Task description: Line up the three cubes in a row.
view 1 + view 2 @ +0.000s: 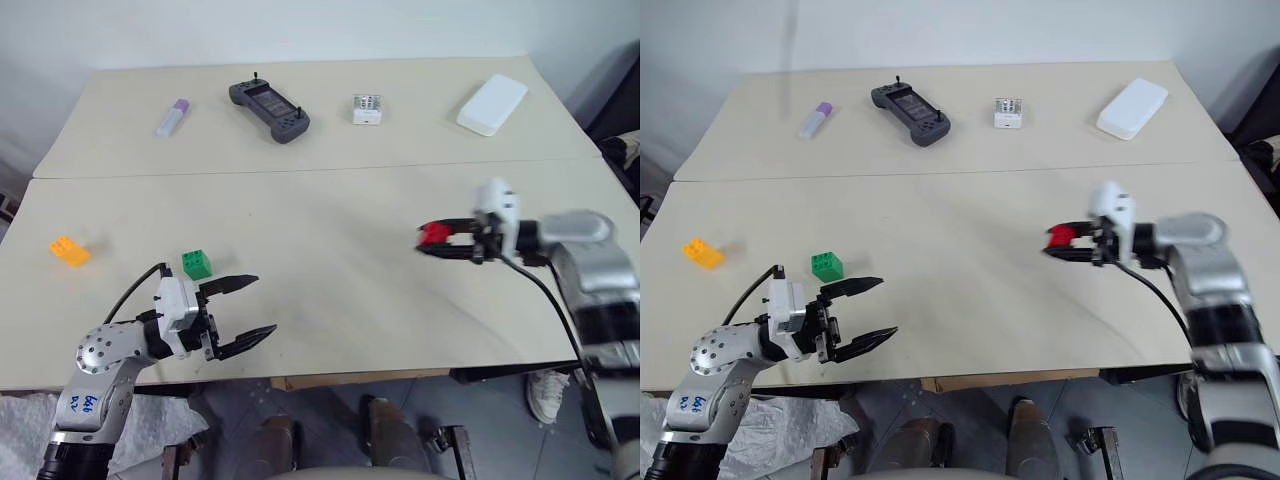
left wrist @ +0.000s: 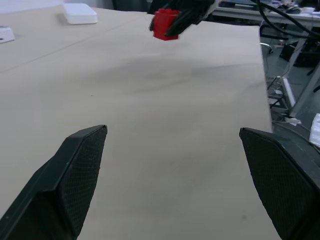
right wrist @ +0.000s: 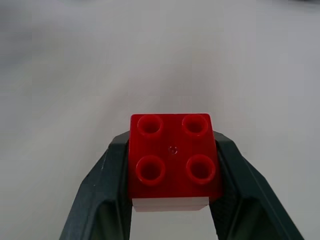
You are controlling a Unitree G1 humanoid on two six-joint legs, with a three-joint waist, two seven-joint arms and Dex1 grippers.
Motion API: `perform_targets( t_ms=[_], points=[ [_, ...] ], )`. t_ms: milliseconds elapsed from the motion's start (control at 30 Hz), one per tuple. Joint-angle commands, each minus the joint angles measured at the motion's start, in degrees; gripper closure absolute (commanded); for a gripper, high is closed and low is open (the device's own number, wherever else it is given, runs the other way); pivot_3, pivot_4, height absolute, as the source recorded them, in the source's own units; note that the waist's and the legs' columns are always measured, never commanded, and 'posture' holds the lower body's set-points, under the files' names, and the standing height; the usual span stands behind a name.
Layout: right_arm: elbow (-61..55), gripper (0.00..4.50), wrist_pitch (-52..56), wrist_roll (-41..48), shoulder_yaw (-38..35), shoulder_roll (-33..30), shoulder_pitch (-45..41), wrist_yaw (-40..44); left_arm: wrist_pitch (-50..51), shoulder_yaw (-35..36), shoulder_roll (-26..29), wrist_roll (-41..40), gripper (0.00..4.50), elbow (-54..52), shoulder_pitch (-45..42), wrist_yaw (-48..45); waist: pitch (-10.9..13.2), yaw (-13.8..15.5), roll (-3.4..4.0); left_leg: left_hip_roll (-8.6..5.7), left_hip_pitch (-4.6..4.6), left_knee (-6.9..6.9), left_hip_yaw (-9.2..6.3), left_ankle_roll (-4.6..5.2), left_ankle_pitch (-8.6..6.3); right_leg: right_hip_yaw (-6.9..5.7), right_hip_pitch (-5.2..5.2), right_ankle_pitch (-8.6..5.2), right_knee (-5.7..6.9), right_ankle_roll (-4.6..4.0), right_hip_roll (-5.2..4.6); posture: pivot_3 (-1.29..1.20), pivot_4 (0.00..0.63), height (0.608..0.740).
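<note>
The red brick is pinched between the right claw's fingers, held above the table on its right side. The green brick and yellow brick lie apart near the left edge. The left claw hangs spread wide and empty just beside the green one.

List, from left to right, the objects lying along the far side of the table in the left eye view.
Purple-capped tube → dark handheld controller → small white box → white case.
</note>
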Motion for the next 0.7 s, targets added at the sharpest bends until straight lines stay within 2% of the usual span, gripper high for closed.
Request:
perform_targets(
  t_ms=[33,133,267,500,633,700],
  points=[
    [9.16,2.97,-6.50,-3.20,3.00,3.23,-4.01,5.43,-1.62,0.23,-0.35,0.43,0.00,0.24,-0.52,-0.17,0.00,0.38,-0.01,-0.01,-0.06,0.00,-0.08,0.00,0.00,-0.06,-0.01,0.00,0.00,0.00,-0.03,0.00,0.150,0.740],
    [21.53,2.97,-12.84,-6.05,4.59,9.00,-10.29,6.21,-2.59,0.42,-0.71,1.42,0.00,-1.63,1.57,1.12,0.00,0.44,-0.01,-0.08,-0.35,0.05,-0.21,0.02,-0.01,-0.21,-0.21,0.00,-0.05,-0.01,-0.10,0.00,0.150,0.740],
    [33.56,2.97,-18.50,-8.13,3.39,13.54,-15.73,3.90,-2.82,1.43,-0.95,1.24,0.00,-3.45,4.75,2.25,0.00,-0.46,0.00,-0.18,-0.62,0.03,-0.29,0.02,-0.01,-0.59,-0.60,-0.02,0.03,-0.05,-0.28,0.00,0.150,0.740],
    [41.86,2.97,-21.23,-10.51,1.28,15.85,-19.40,2.98,-3.59,3.20,-1.15,1.36,0.00,-4.53,7.98,4.24,0.00,-0.84,0.00,-0.20,-0.62,0.05,-0.35,0.00,-0.02,-0.87,-0.59,-0.04,0.05,-0.09,-0.35,0.00,0.150,0.740],
    [38.05,1.60,-25.33,-4.31,-0.51,16.26,-18.22,8.13,-2.87,4.31,-1.21,0.42,0.00,-5.20,8.91,4.95,0.01,-0.81,0.01,-0.18,-0.62,0.13,-0.34,-0.04,0.00,-0.86,-0.58,-0.04,0.15,-0.09,-0.34,0.00,0.150,0.740],
    [36.04,1.06,-28.02,-2.98,0.21,15.02,-17.86,8.32,-3.24,5.71,-1.51,0.35,0.00,-5.21,9.53,6.00,0.01,-0.83,0.01,-0.17,-0.60,0.14,-0.34,-0.04,0.00,-0.85,-0.58,-0.04,0.18,-0.09,-0.34,0.00,0.150,0.740]
  ],
)
